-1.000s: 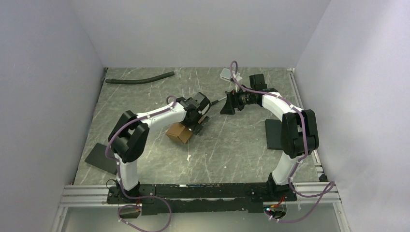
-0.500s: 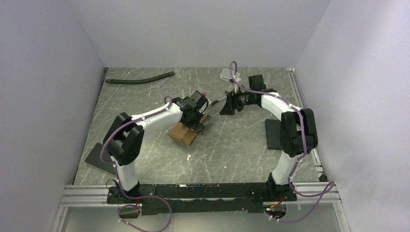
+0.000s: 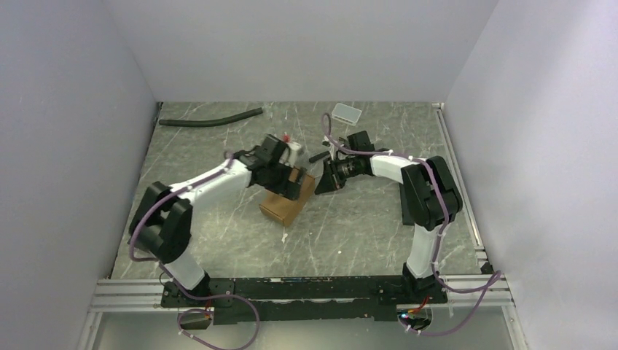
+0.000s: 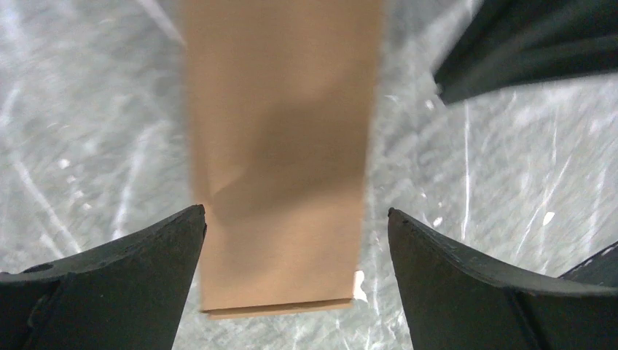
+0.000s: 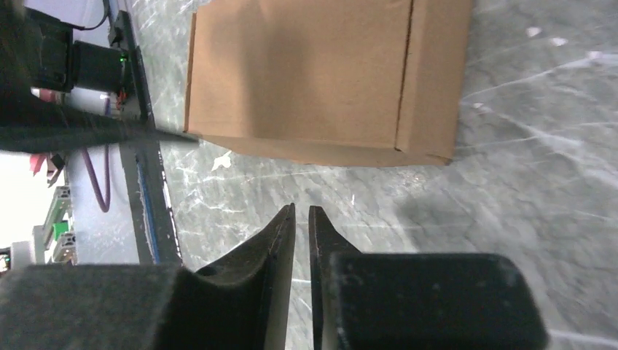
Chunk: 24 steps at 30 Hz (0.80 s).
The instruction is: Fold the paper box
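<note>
Brown paper box (image 3: 286, 205) lies mid-table (image 3: 350, 233), left jaws spread wide astride it, likely to clamp its sides, right jaws almost pressed together, empty, just beside.

I see my left arm (image 3: 211, 182) stretched to mid-frame in the top view, the left gripper (image 4: 295, 211) spread wide. My right arm (image 3: 393, 164) folds in from the frame's right; the right gripper (image 5: 300, 211) is pinched almost together, gripping nothing.

Top camera looks down from the near edge; both wrist cameras close on the shared paper box (image 3: 286, 205).
</note>
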{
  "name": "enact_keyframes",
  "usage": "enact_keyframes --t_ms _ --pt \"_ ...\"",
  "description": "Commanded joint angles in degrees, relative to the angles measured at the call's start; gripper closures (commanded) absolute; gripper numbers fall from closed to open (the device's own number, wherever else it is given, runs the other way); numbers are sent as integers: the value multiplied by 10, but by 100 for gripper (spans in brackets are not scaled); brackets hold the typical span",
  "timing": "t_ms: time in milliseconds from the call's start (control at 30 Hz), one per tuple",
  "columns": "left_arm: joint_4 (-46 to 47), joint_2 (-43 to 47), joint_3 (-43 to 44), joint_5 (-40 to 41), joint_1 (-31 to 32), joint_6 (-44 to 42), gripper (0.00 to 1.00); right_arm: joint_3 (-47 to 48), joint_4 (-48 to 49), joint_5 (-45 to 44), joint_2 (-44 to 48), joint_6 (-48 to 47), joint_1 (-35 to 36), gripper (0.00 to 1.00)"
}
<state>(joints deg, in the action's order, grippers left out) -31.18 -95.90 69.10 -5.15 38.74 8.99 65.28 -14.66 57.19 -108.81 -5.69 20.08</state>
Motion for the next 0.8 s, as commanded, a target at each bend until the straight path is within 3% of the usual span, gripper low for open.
enact_keyframes --t_ms 0,167,433,600,767 --pt "79 89 -66 -74 -113 91 0 -29 96 33 -16 48 25 86" --pt "142 118 -117 -156 -186 140 0 -118 287 11 -20 191 45 92" --pt "178 14 -121 -284 -195 154 5 -169 510 -127 -33 370 72 93" --pt "232 -36 -151 -367 -186 192 18 -126 473 -219 -69 440 89 91" --pt "259 -36 -163 -365 -174 225 20 -104 443 -208 -69 408 83 88"
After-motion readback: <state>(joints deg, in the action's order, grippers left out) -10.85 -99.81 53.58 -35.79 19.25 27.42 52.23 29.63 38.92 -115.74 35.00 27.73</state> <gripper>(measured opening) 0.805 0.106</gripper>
